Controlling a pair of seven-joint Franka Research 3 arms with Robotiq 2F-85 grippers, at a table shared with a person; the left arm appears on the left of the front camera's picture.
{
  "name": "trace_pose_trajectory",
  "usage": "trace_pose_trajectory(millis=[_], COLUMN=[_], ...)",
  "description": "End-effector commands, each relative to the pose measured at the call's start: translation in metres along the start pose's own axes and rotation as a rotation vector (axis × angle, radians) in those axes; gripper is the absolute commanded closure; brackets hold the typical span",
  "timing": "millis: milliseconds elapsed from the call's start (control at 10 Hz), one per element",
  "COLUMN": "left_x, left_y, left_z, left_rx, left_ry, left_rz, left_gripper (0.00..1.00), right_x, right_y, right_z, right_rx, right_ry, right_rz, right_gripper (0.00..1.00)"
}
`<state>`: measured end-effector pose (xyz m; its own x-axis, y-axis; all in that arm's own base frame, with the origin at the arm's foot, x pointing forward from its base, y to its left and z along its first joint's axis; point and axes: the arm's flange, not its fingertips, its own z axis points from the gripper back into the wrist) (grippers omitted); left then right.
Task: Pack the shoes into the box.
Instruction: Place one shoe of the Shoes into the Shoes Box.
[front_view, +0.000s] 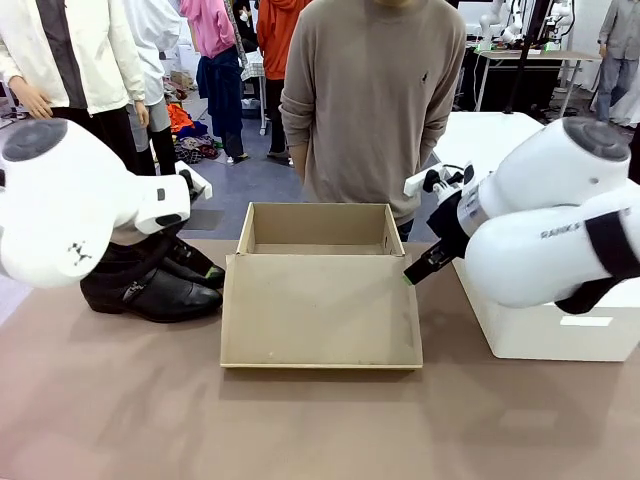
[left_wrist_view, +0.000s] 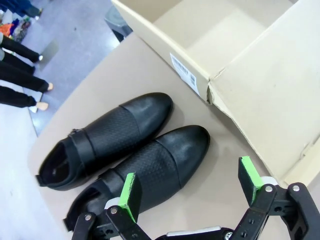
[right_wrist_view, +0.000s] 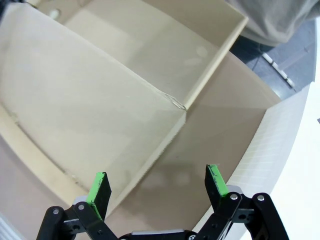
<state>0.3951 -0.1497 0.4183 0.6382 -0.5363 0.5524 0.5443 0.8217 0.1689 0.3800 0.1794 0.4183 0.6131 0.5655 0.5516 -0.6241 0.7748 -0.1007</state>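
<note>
The two glossy black shoes lie side by side on the brown table, left of the box, toes toward it; they also show under my left arm. My left gripper hovers open just above the nearer shoe, holding nothing. The tan cardboard box stands open in the middle, its lid lying flat toward me. My right gripper hangs open at the box's right corner, above the table strip between the lid and the white box, with nothing in it.
A bigger white box stands on the table at the right, close to my right arm. A person in a beige sweater stands right behind the cardboard box at the far edge. Bare table lies in front of the lid.
</note>
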Motion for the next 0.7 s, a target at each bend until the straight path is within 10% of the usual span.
trace_pose_trajectory(millis=[0,600], left_x=[0.001,-0.002], left_y=[0.003,0.036], left_z=[0.032,0.091], left_rx=[-0.007,-0.247], left_ry=[-0.010,-0.091], left_rz=[-0.065,-0.249], left_gripper=[0.00,0.00], right_x=[0.004,-0.013], right_y=[-0.018,-0.053], right_z=[0.035,0.124], right_rx=[0.098,0.310], right_ry=[-0.017,-0.176], right_rz=[0.063,0.196], right_gripper=[0.00,0.00])
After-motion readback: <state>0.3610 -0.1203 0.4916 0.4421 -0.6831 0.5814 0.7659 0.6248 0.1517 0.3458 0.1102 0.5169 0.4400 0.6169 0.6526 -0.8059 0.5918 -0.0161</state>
